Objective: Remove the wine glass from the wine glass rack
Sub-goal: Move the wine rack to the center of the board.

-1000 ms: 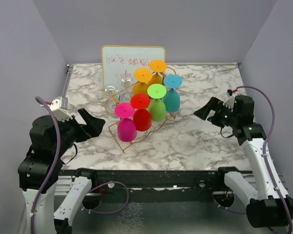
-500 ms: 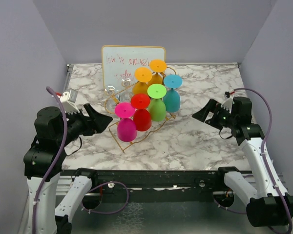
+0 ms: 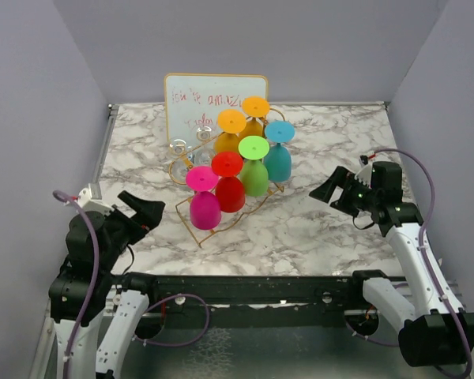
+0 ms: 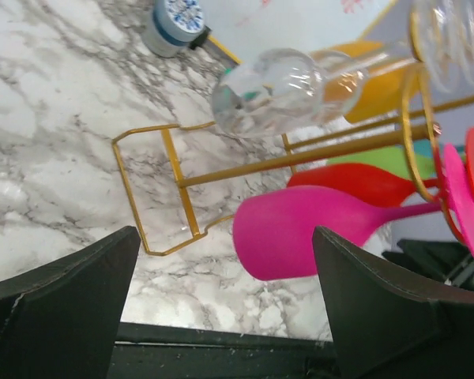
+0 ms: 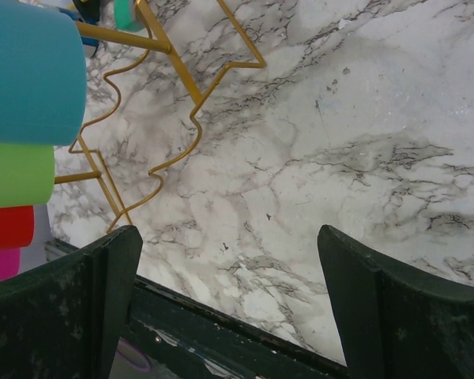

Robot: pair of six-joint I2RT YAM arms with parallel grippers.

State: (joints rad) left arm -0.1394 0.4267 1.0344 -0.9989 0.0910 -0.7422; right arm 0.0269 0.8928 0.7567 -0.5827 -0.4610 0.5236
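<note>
**Both pincers spread wide, every glass hanging on the rack**

You are looking at the gold-yellow thin wire wine glass rack (image 4: 300, 157), which is standing on the white-and-grey marbled table top (image 3: 324, 237), just in front of the small whiteboard with red scribble (image 3: 193, 95). All the glasses are hanging from its slanted rails upside down, feet up and bowls low. The opaque pink wine glass (image 3: 205, 207) is sitting lowest and nearest to the arms. The red wine glass (image 3: 230, 192) is hanging just behind it and the lime-green wine glass (image 3: 255, 177) just to the red one's right. The teal wine glass (image 3: 278, 160) is hanging farther right, and two orange-yellow glasses (image 3: 227, 138) are riding higher at the back. A clear see-through wine glass (image 4: 276, 79) is lying along the rack's left side.

Your left gripper (image 3: 156, 212) is hovering high over the table's near left part, pointing at the rack. Its two black fingers (image 4: 71, 304) are standing wide apart and gripping nothing. In the left wrist view the pink bowl is lying ahead of the gap, apart from both fingers.

Your right gripper (image 3: 325, 188) is hanging over the right side of the table, aimed toward the rack and well apart from the teal glass. Its fingers (image 5: 395, 308) are likewise spread, with only bare marble showing between them
</note>
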